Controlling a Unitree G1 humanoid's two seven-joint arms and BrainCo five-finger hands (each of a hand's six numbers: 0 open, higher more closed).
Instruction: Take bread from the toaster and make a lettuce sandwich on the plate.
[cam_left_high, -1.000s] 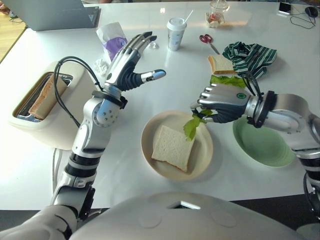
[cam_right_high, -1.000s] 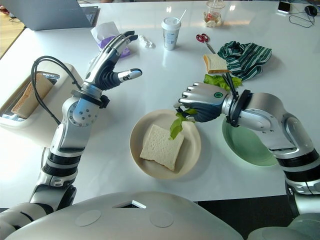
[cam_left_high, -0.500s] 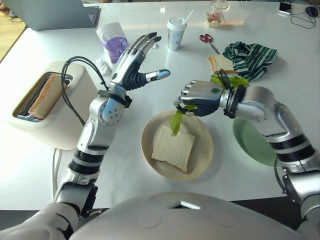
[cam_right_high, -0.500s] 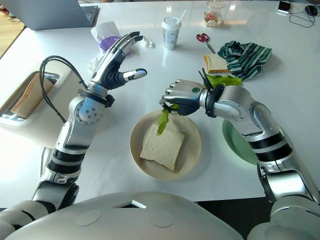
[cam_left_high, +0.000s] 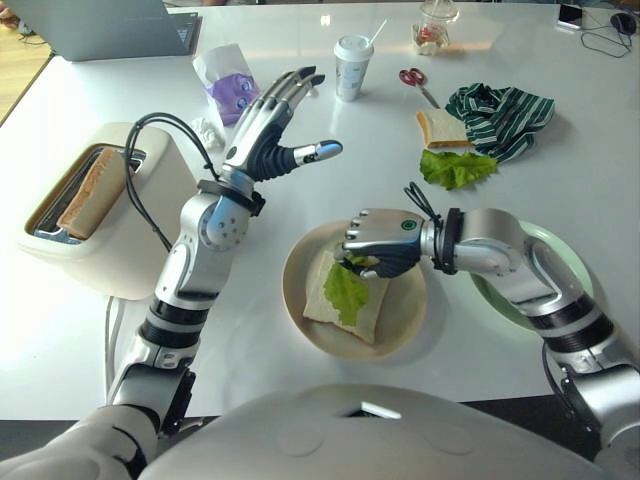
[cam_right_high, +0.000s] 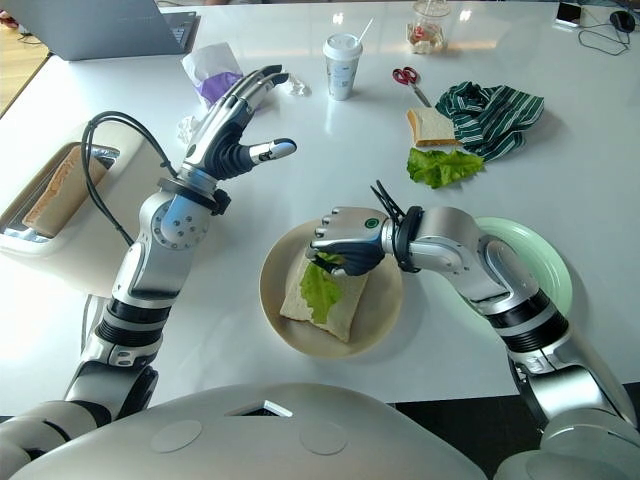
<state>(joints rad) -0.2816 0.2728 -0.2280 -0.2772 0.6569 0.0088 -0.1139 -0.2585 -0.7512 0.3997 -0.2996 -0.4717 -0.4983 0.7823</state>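
Right robot hand (cam_left_high: 378, 238) pinching lettuce leaf (cam_left_high: 346, 292) on bread slice (cam_left_high: 313, 304), plate (cam_left_high: 410, 300).

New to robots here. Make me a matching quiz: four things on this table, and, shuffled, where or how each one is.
1 green lettuce leaf
2 brown toast slice
3 left hand
4 pale green round plate

A in the slot of the cream toaster
B raised, fingers open, empty
C right of the beige plate
D on the white bread slice, pinched by the right hand

Pairs: 1-D, 2-A, 3-B, 4-C
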